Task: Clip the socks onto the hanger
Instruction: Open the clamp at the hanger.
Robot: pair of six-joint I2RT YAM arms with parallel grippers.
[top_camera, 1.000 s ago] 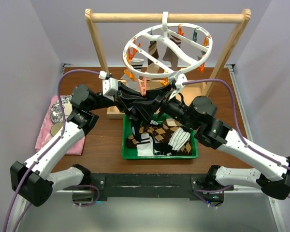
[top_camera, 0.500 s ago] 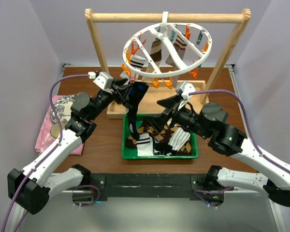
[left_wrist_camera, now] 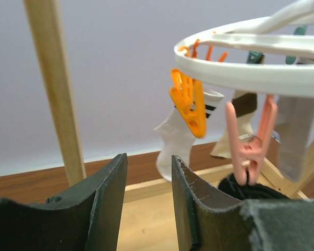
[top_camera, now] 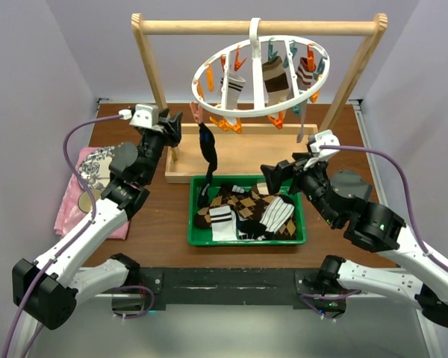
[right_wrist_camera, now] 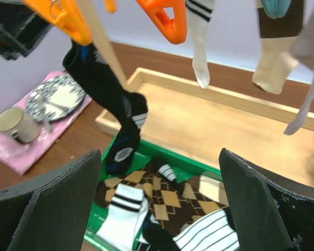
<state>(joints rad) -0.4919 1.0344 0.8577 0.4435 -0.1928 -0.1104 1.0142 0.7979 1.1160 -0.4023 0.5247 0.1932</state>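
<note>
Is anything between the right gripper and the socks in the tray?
Nothing visible. The open right gripper hovers above the socks in the green tray; the clipped black sock dangles clear at the tray's left end.

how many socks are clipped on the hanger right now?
4. Black sock at the hanger's front left; white black-striped sock left of centre; brown-topped sock at centre; brown-striped sock at right. More could hide behind these.

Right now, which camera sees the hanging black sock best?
The right wrist view: the black sock hangs close and nearly whole. The top view shows it small; the left wrist view catches only its top under a pink peg.
</note>
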